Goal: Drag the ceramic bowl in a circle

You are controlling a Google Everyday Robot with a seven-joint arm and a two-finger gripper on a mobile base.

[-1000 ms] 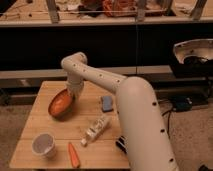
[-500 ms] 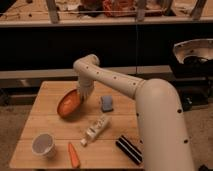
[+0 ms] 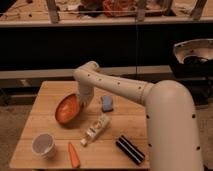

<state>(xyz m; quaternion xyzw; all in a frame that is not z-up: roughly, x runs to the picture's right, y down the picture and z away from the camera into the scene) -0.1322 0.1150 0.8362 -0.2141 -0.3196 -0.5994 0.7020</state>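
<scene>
End effector (image 3: 83,102) at ceramic bowl (image 3: 66,109) rim

On one wooden surface (image 3: 49,93): one ceramic bowl (image 3: 67,108), one white cup (image 3: 44,145), one orange carrot (image 3: 73,155), one blue sponge (image 3: 107,103), one white bottle (image 3: 96,129), one black ribbed block (image 3: 130,149). Six items total. One robot arm (image 3: 125,87); one gripper (image 3: 82,102), at bowl's right rim.

The ceramic bowl (image 3: 66,109) was orange-red inside with a darker rim, the off-white gripper (image 3: 82,103) at its right edge. The sponge (image 3: 107,103) was blue, the cup (image 3: 44,145) white.
</scene>
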